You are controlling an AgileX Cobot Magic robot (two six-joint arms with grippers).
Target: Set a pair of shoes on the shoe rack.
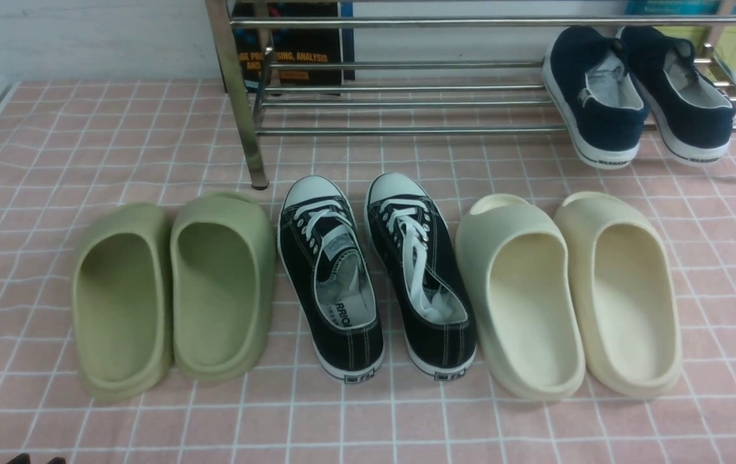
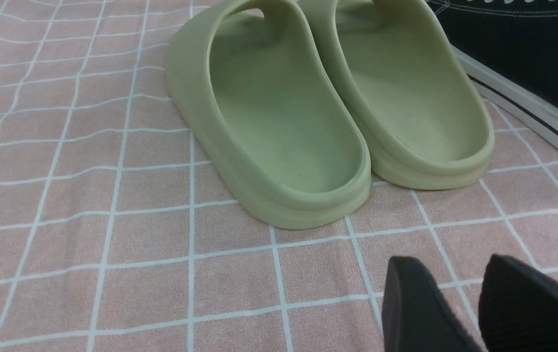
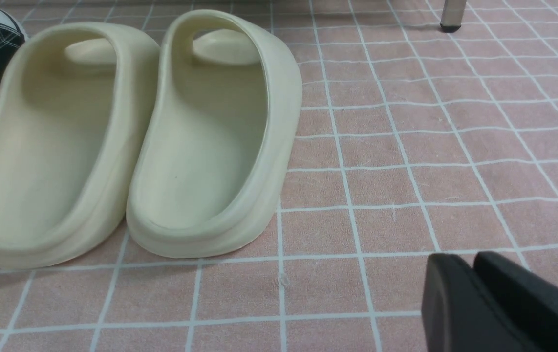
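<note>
The two dark navy shoes with white soles (image 1: 597, 96) (image 1: 687, 90) sit side by side on the lowest tier of the chrome shoe rack (image 1: 406, 129), at its right end, heels toward me and hanging slightly over the front tube. My left gripper (image 2: 455, 274) is low over the pink cloth near the green slippers, its fingers a little apart and empty; its tips just show in the front view (image 1: 36, 459). My right gripper (image 3: 469, 261) is shut and empty, low over the cloth beside the cream slippers. It is out of the front view.
On the pink checked cloth in front of the rack stand a pair of green slippers (image 1: 168, 290), black sneakers with white laces (image 1: 374, 277) and cream slippers (image 1: 568, 290). A dark book (image 1: 294, 51) leans behind the rack. A rack leg (image 3: 452, 14) stands at the right.
</note>
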